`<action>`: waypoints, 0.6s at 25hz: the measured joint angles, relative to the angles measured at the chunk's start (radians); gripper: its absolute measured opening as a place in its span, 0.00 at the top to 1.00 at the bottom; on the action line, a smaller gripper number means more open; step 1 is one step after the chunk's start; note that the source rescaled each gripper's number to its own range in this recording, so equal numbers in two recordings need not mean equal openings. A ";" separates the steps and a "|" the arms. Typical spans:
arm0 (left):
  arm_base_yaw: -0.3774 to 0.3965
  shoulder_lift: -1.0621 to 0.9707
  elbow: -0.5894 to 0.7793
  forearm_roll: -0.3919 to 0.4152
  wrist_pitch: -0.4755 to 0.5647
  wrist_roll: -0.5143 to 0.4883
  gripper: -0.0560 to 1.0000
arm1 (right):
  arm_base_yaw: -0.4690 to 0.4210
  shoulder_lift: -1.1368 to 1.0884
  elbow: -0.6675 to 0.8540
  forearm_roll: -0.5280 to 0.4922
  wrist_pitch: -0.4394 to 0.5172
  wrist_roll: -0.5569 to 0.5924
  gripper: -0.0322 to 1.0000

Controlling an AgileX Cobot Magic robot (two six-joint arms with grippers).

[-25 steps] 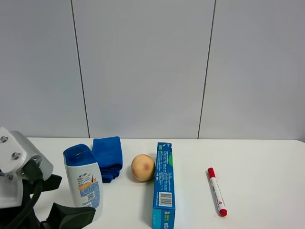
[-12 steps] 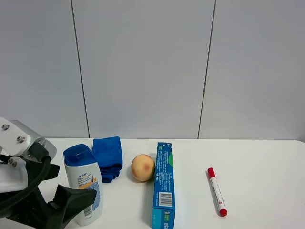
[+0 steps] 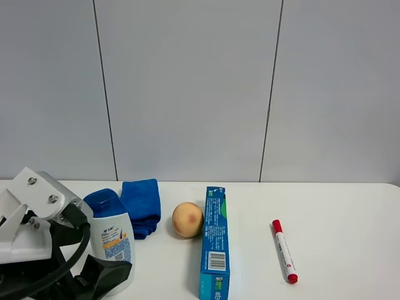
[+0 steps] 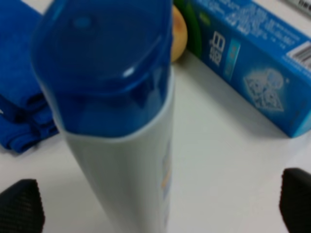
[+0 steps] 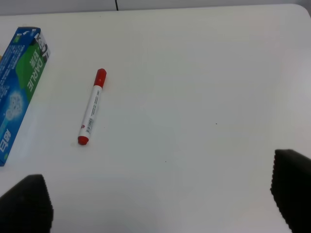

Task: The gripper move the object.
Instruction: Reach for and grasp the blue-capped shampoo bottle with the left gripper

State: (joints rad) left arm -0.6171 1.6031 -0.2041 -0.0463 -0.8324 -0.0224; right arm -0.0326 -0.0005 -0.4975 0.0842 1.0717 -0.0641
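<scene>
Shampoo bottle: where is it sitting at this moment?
In the exterior high view, the shampoo bottle stands on the left of the table, beside the blue cloth, between the open fingers of the left gripper.

White bottle point(image 3: 117, 247), blue cloth point(image 3: 140, 203), red-and-white marker point(image 3: 284, 251)

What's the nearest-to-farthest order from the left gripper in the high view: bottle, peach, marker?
1. Bottle, far left, standing between the jaws of the open left gripper.
2. Peach, left of centre.
3. Marker, right of centre.
</scene>
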 joint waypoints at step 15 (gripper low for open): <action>0.039 0.001 0.000 -0.061 -0.093 0.052 0.00 | 0.000 0.000 0.000 0.000 0.000 0.000 0.00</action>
State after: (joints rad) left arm -0.5777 1.6042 -0.2041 -0.1074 -0.9251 0.0297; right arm -0.0326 -0.0005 -0.4975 0.0842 1.0717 -0.0641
